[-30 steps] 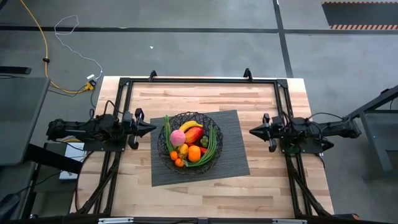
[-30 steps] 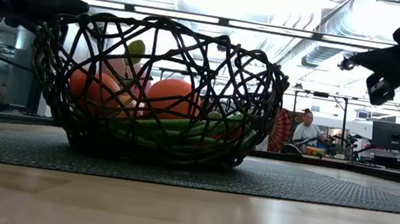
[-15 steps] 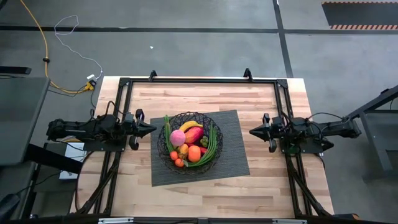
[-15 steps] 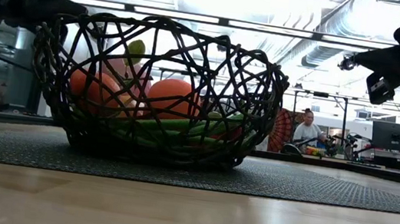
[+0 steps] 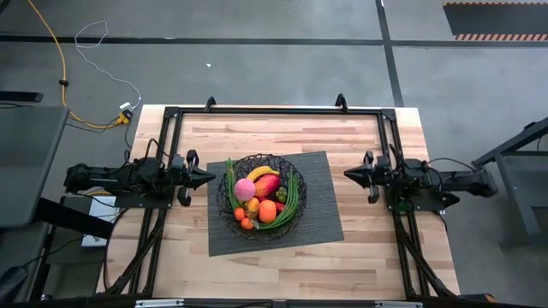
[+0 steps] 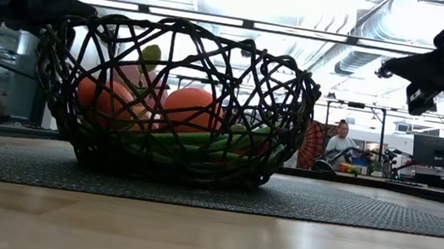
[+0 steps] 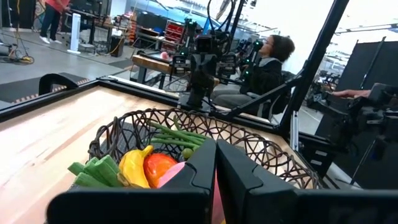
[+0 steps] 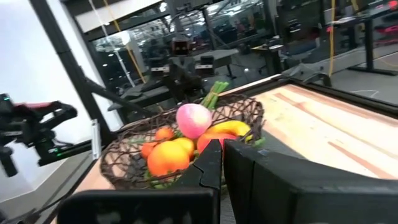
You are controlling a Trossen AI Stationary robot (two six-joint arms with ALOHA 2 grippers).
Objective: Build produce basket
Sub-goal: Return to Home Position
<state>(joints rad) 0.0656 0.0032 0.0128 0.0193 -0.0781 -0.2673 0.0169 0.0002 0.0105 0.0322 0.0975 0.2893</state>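
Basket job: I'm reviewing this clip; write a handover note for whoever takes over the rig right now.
Left tool: shut, empty, hovering just left of the basket.
Right tool: shut, empty, off the right edge of the mat.
The basket sits on the mat, holding the pink ball, banana, oranges and green beans.
Done: all produce in view is in the basket.
Left: probably only parking the arms.
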